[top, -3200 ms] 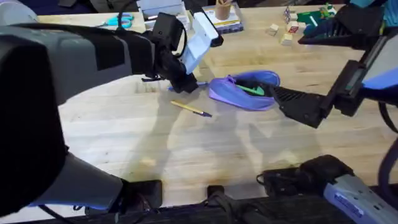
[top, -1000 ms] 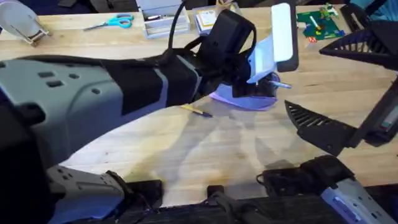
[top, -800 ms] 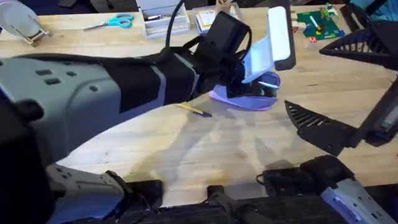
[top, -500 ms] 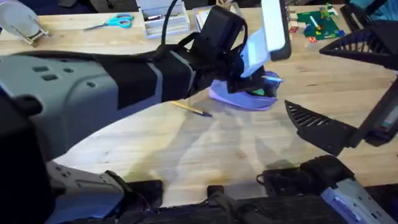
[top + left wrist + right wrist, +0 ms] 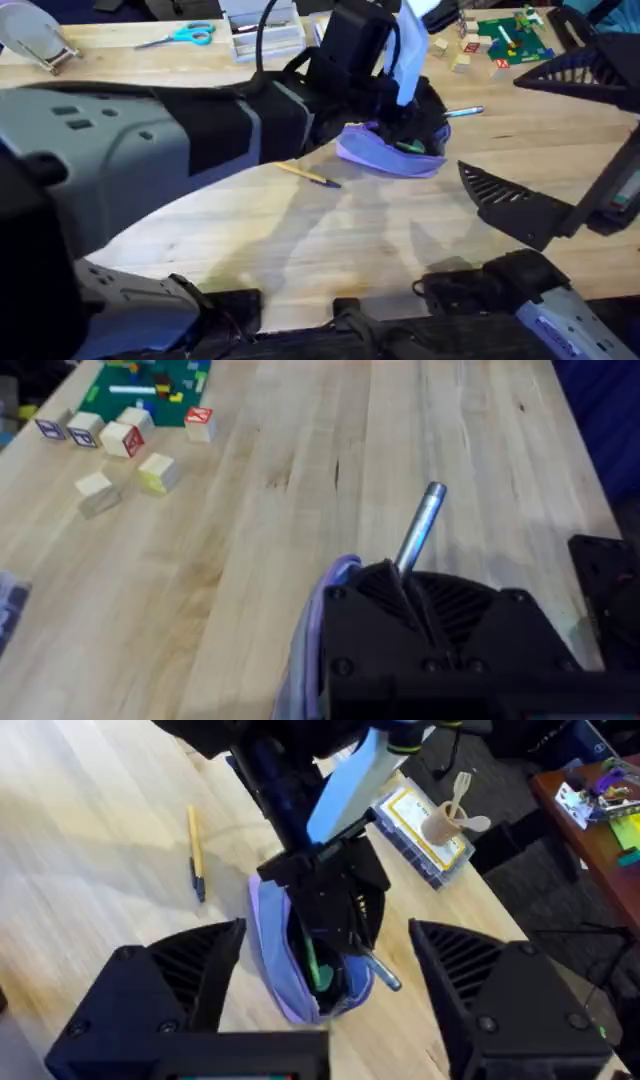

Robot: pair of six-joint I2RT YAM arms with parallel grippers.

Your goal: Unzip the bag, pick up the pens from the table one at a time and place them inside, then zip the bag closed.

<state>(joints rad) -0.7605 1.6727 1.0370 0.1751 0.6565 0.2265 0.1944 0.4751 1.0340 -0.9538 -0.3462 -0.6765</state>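
Pale butcher-block table (image 5: 300, 240), clutter along far edge: teal scissors (image 5: 180, 35), wooden blocks (image 5: 120, 450), green board (image 5: 510, 35). Left gripper (image 5: 335, 895) down over open lavender pouch (image 5: 385, 155) at table centre, fingers clamped on blue-grey pen (image 5: 418, 528), silvery end poking out past pouch. Green item (image 5: 315, 965) inside pouch. Yellow pen (image 5: 308, 175) lies on table just beside pouch. Right gripper (image 5: 325, 975) hangs near pouch w/ fingers wide apart, holding nothing.

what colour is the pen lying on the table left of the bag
Yellow with a dark tip; clearest in the right wrist view.
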